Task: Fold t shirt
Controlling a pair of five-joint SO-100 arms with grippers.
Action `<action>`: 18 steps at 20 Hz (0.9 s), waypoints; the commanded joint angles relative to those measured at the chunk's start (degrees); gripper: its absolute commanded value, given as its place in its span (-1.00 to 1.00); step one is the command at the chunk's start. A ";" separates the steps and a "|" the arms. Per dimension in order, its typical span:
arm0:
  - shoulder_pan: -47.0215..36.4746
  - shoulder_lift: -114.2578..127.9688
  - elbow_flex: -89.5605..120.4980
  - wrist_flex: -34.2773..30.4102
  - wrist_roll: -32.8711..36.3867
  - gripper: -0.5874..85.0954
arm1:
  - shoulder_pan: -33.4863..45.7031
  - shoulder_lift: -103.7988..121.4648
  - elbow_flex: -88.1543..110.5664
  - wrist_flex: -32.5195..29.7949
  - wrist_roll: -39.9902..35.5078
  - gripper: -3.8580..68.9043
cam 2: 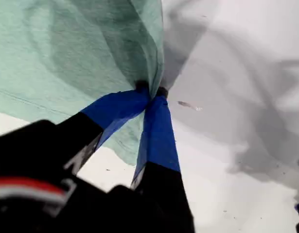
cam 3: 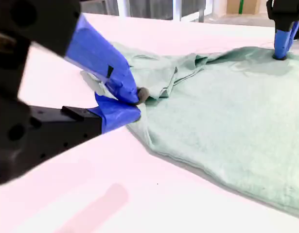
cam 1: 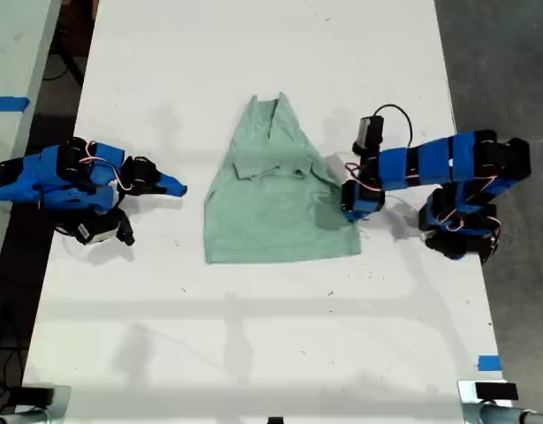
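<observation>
Closest in: my first gripper (cam 2: 150,92), blue-taped fingers (cam 2: 159,131) pinched shut on a fold of the t shirt (cam 2: 66,48). Cloth is gathered up to the tips and lifted a little off the white counter (cam 2: 246,145), with a shadow under it.

From the exterior view: t shirt (cam 1: 280,203) lies near the middle of the counter (cam 1: 253,336). Narrow neck end points to the far edge, wider hem sits nearer the camera. Upper part is rumpled, with folds bunched across the chest; lower part lies fairly flat.

My first gripper (cam 1: 352,201) is at the shirt's edge on the exterior view's right, near the hem corner. Its arm reaches in from that side.

My second gripper (cam 1: 174,187) is on the exterior view's left, pointing toward the shirt but apart from it, bare counter between. In its own wrist view my second gripper (cam 3: 137,104) has its jaws drawn together at the tips, nothing between them. The shirt (cam 3: 227,121) spreads out beyond, and my first gripper (cam 3: 280,48) stands on its far edge.

Blue tape mark (cam 1: 489,362) sits near the counter's near corner, on the exterior view's right.
</observation>
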 commanded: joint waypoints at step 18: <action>-0.09 0.53 -0.26 0.26 -0.79 -0.99 | -6.94 -23.47 -40.08 -15.12 -18.46 -0.55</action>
